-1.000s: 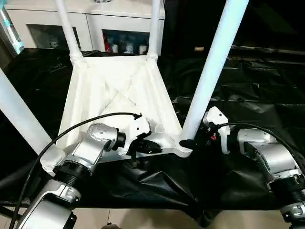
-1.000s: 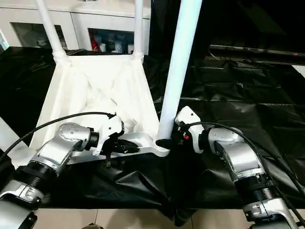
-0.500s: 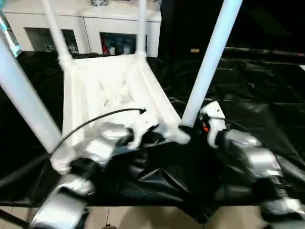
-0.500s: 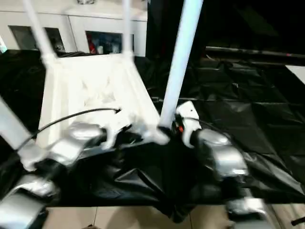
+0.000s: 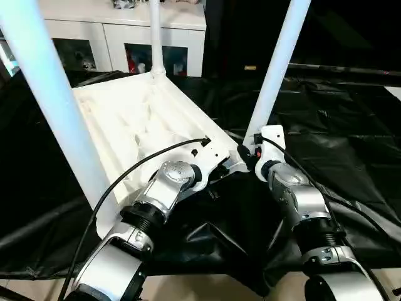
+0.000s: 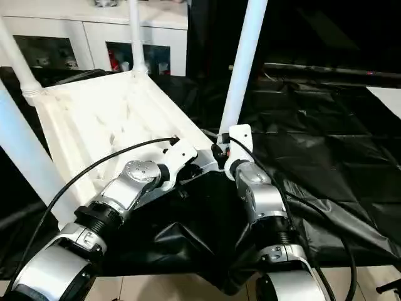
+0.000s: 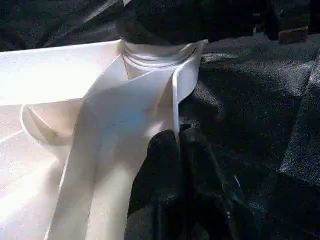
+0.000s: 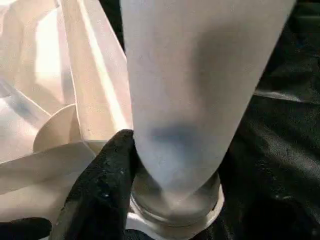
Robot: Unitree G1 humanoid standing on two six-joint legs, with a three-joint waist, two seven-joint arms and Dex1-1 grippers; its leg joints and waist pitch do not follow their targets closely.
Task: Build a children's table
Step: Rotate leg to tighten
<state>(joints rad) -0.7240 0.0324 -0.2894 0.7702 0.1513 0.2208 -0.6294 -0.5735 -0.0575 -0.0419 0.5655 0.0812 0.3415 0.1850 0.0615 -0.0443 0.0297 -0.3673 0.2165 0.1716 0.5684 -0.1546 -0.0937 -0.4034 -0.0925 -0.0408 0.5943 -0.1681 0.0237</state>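
Observation:
The children's table lies upside down on the black sheeting, its white ribbed tabletop (image 5: 128, 119) turned at an angle to me. White legs stand up from its corner sockets: one at the near right (image 5: 276, 69), one at the near left (image 5: 53, 106), one at the far corner (image 5: 155, 37). My left gripper (image 7: 177, 136) is shut on the tabletop's thin rim beside the near right socket (image 7: 157, 55). My right gripper (image 5: 248, 154) is closed around the foot of the near right leg (image 8: 190, 75), one black finger (image 8: 107, 170) pressed to it; the other finger is hidden behind the leg.
A white cabinet (image 5: 119, 37) with small items on its shelves stands behind the big table. The black sheeting (image 5: 351, 144) is creased and bunches up below my grippers at the front edge (image 5: 207, 244). A dark bar (image 5: 344, 68) runs along the back right.
The tabletop with its legs has swung round on the sheeting; its near right corner is now further from me. Both grippers went along with it, keeping their hold.

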